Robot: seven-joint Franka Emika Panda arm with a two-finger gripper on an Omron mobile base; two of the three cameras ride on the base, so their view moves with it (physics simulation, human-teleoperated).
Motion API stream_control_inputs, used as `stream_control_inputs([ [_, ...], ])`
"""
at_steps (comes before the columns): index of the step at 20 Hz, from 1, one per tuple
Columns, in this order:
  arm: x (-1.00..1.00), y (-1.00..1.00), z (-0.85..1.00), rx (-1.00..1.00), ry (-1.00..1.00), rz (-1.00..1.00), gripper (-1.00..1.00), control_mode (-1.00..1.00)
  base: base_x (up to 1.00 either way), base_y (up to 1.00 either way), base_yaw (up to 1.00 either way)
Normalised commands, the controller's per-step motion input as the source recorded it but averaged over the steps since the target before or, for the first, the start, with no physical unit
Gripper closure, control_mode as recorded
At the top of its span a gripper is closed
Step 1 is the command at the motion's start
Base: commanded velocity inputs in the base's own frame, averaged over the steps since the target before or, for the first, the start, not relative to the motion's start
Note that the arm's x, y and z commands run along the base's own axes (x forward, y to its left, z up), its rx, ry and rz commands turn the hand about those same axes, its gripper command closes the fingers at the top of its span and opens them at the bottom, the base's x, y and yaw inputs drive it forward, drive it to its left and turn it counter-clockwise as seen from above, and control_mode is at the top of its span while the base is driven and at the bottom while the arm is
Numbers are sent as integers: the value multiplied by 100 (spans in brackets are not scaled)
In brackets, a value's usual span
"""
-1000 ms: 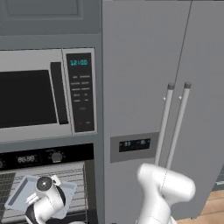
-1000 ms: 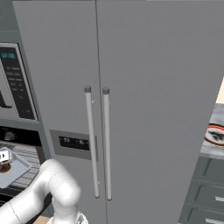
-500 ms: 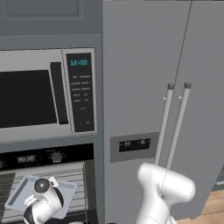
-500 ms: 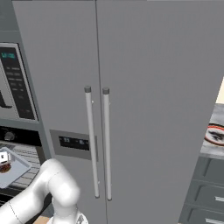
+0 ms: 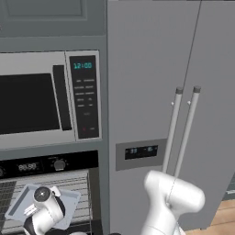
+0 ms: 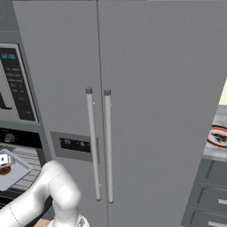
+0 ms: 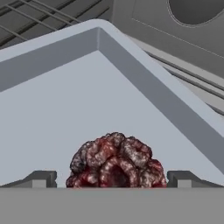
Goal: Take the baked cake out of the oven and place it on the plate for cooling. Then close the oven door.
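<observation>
Hovering right over the cake [image 7: 116, 161], the gripper [image 7: 112, 178] has its two dark fingertips [image 7: 40, 178] spread wide, one on each side of the lump and both clear of it — nothing is held. Only the very tips of the fingers poke up at the bottom of the hand view, so how deep they sit beside the cake can't be judged.

The cake, a knobbly dark brown mound with a reddish tint, sits on the pale grey-blue baking tray [image 7: 65, 100], near a corner where two raised walls meet. Its lower part is cut off at the bottom of the hand view. Behind the tray wall the wire rack [image 7: 48, 15] of the oven [image 5: 50, 165] shows.

From the left base view the arm's wrist [image 5: 43, 209] covers the middle of the tray [image 5: 18, 204], hiding the cake completely; the oven's lower half runs off the frame, and the oven door can't be made out. Above sits the microwave [image 5: 46, 98] with its lit clock.

In the right base view the tray [image 6: 17, 170] peeks in at the left edge with a small dark reddish patch on it, the cake [image 6: 4, 170], too small to read clearly. The grey fridge [image 6: 133, 102] takes the centre, and far right a plate [image 6: 218, 136] on a counter is half cut off by the frame.
</observation>
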Motion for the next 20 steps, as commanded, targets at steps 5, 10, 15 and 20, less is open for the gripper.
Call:
stream_control_inputs([
  [5, 4, 0, -1, 0, 4, -4, -100, -100, 0, 0, 0],
  [10, 3, 0, -3, 0, 0, -2, -100, -100, 0, 0, 0],
  [15, 6, 1, -5, 0, 1, -1, -100, -100, 0, 0, 0],
  [20, 1, 0, -3, 0, 0, -1, -100, -100, 0, 0, 0],
])
